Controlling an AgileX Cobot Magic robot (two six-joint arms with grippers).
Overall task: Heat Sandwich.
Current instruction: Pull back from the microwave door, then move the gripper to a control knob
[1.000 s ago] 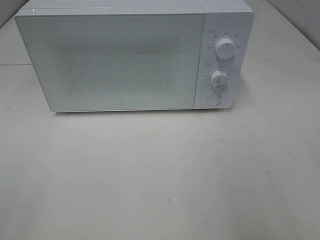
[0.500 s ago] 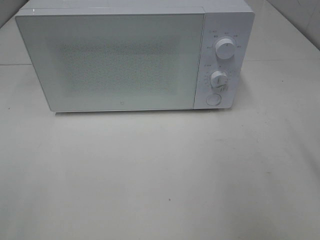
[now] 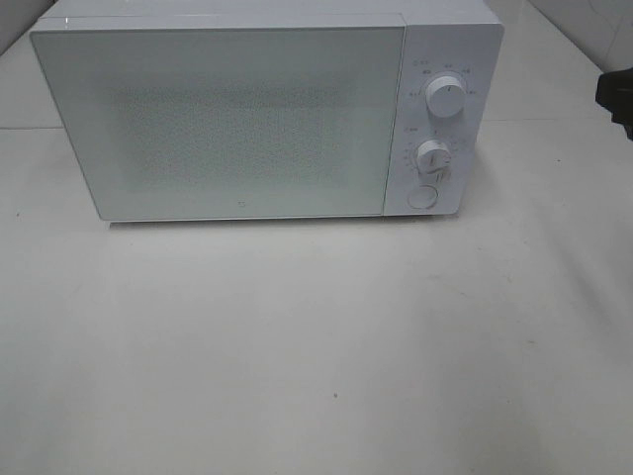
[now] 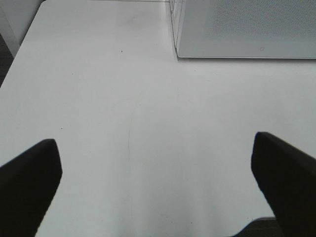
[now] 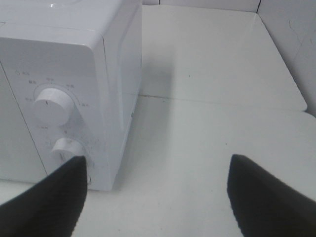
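Microwave (image 3: pixel 247 119) sits with its door shut on the white table (image 3: pixel 316 346); the left gripper (image 4: pixel 157 190) hangs spread wide over bare tabletop, the right gripper (image 5: pixel 157 197), spread and empty, faces the dials (image 5: pixel 50 105); the sandwich shows in no view

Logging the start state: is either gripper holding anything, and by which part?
Nothing is held: the left gripper and the right gripper both stand open, with nothing between their fingers.

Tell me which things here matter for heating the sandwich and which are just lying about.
For the job: white microwave, door shut; upper knob; lower knob; round button; left gripper and right gripper, both open. The sandwich is not in view.
Just there: white table; wall.
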